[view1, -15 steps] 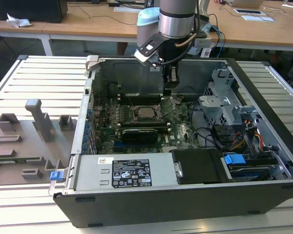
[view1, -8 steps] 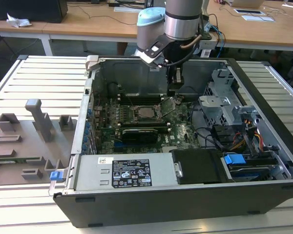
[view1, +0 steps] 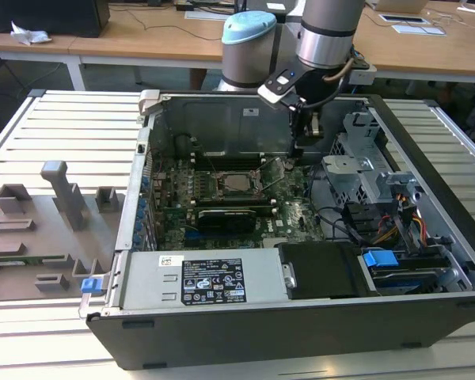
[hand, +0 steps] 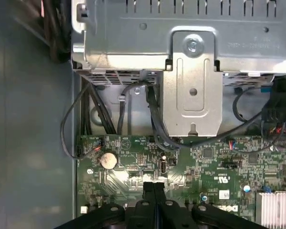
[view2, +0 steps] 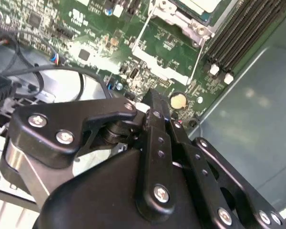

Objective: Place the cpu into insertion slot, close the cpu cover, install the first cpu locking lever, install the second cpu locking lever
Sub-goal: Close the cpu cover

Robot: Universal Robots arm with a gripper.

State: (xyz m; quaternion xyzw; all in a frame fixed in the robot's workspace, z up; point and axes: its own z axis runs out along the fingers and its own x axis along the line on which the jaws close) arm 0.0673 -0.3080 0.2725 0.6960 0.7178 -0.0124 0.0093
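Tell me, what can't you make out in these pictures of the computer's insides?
- cpu: too small in the exterior view to tell whether it is locked down; cut off by the picture's edge in the second wrist view.
- gripper: the first wrist view's angle hides whether its tips touch the green board.

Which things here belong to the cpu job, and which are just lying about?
Job in hand:
cpu
cpu cover
gripper, shut and empty

Lying about:
power supply
coin battery
memory slots
grey fixtures
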